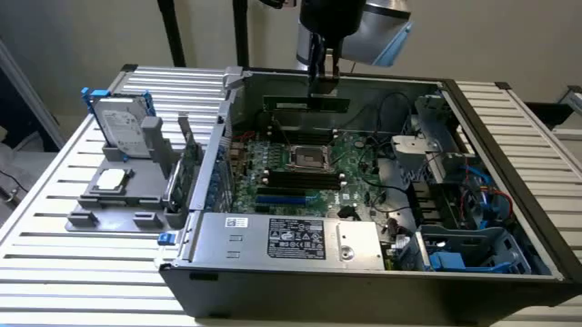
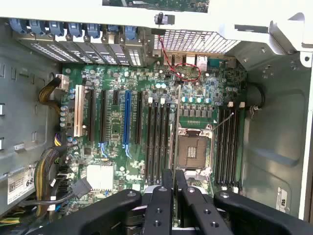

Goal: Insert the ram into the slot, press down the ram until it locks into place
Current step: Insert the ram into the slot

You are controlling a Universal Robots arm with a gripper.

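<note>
Ram (image 1: 286,104), thin green stick, hangs level in gripper (image 1: 323,92).

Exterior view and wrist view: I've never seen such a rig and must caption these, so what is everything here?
The machine is one robot arm with a gripper at its end. The exterior view comes from a camera off the arm: an open computer case lies on a slatted table. The wrist view comes from a camera on the arm's wrist, looking down at the green main board inside. The gripper is shut on a memory stick, held above the board and not yet in any of the long black slots. Beside the case, a grey stand carries a hard drive and an upright green card.
</note>
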